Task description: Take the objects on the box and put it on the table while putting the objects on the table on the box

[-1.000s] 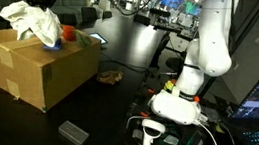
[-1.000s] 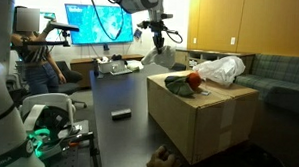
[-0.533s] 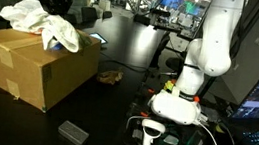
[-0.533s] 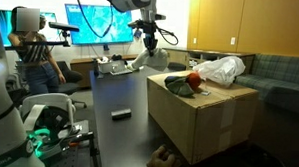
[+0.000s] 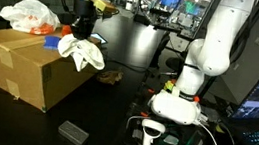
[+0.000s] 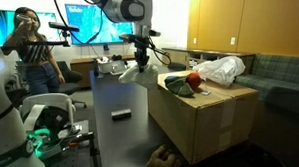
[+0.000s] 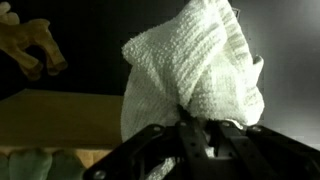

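My fingers (image 7: 232,138) pinch the white towel (image 5: 81,54) by one fold, beside the box (image 5: 30,64). Risk: loose hanging cloth drags on the box corner, slipping free before the tabletop (image 6: 114,92).

Both exterior views are small and soft, lit evenly by indoor room light, with a blue screen (image 6: 97,22) glowing at the back and the black counter (image 5: 115,106) swallowing most shadows. In the wrist view the white cloth (image 7: 200,70) is brightly lit, almost washed out against a nearly black background. The tool (image 7: 200,140) at the bottom edge is dark and blurred.
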Controlling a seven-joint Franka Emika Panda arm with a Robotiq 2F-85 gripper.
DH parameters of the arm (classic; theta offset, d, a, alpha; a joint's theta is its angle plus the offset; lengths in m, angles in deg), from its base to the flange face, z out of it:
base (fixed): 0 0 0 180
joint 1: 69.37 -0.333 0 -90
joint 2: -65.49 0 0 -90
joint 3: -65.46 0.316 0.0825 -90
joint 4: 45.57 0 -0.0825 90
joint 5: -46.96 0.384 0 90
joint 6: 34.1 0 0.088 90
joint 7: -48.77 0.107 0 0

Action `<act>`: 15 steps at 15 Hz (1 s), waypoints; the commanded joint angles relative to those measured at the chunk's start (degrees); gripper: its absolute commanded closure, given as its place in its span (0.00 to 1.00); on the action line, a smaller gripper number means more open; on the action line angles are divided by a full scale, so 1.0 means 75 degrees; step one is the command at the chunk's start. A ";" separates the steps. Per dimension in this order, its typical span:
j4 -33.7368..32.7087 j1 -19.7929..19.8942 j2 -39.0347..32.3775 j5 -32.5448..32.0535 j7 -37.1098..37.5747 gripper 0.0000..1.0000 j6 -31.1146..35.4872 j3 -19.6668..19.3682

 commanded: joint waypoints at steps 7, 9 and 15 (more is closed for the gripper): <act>0.2157 0.0509 0.0067 0.1139 -0.0465 0.95 0.1877 -0.0028; 0.2096 0.0599 -0.0356 0.1199 -0.0209 0.95 0.2205 -0.0061; 0.1704 0.0771 -0.1550 0.1482 -0.0176 0.95 0.2446 -0.0073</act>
